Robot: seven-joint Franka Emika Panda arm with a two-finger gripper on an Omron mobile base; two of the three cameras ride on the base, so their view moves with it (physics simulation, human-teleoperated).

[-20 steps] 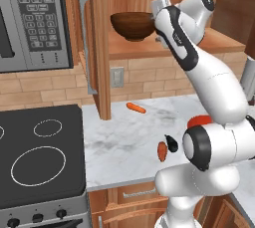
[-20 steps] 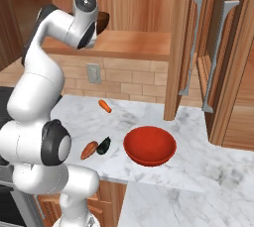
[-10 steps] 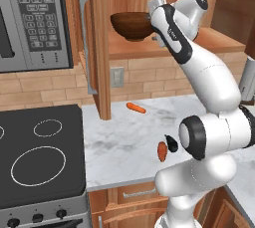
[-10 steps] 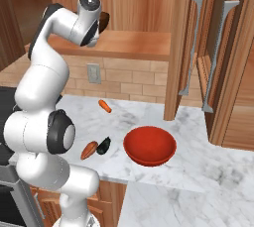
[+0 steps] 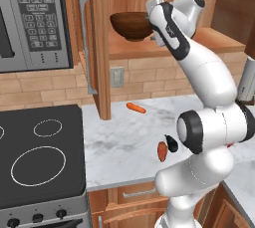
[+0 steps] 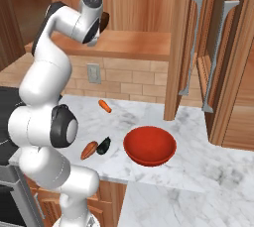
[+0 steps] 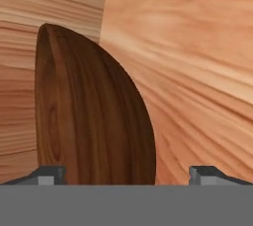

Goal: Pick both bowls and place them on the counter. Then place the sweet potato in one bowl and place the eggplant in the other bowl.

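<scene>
Up on the cabinet shelf (image 5: 219, 40), the gripper (image 7: 126, 173) faces the brown bowl (image 5: 132, 25) with jaws spread wide (rim at eleven o'clock), ready to grasp.

We see the brown bowl (image 5: 131, 25) upright on the cabinet shelf (image 5: 219, 40), the red bowl (image 6: 149, 144) upright near the worktop (image 6: 198, 164) front edge, with the sweet potato (image 6: 89, 149) and the eggplant (image 6: 103, 145) touching beside it
</scene>
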